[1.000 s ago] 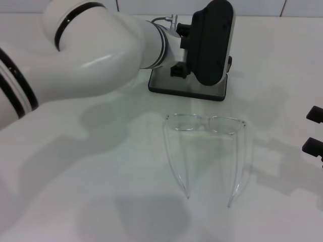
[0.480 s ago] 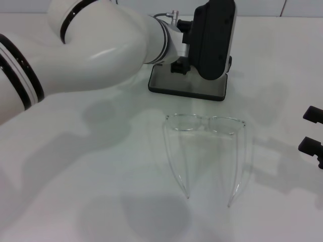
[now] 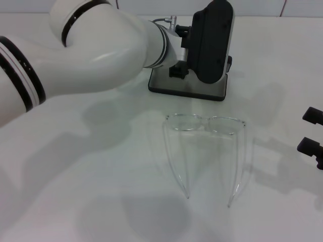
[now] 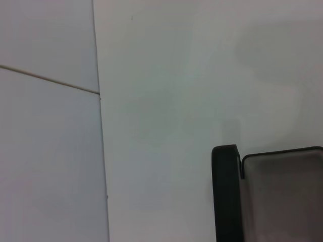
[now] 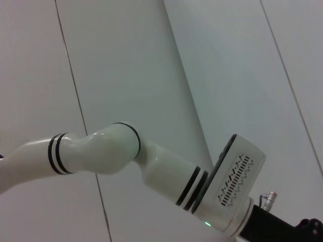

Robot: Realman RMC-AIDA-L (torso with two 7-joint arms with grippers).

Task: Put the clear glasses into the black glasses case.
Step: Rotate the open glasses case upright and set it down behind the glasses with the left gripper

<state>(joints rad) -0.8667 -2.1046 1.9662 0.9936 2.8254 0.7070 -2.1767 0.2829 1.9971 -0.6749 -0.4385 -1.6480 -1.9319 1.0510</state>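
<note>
The clear glasses (image 3: pixel 204 124) lie on the white table, lenses toward the case and both temple arms unfolded toward me. Behind them the black glasses case (image 3: pixel 187 86) stands open, grey lining showing. My left arm reaches across from the left, and my left gripper (image 3: pixel 178 50) sits over the case, its fingers mostly hidden by its own black housing. The left wrist view shows mostly the white table and the pale wall, with the case wall (image 4: pixel 225 194) and the grey lining (image 4: pixel 282 196) at the lower right. My right gripper (image 3: pixel 312 132) is open at the right edge, beside the glasses and apart from them.
The white table (image 3: pixel 101 191) runs bare in front of and to the left of the glasses. A pale tiled wall stands behind the case. In the right wrist view my left arm (image 5: pixel 101 151) shows against that wall.
My left arm's elbow has lifted and shifted slightly. The glasses have not moved. My right gripper has barely drifted.
</note>
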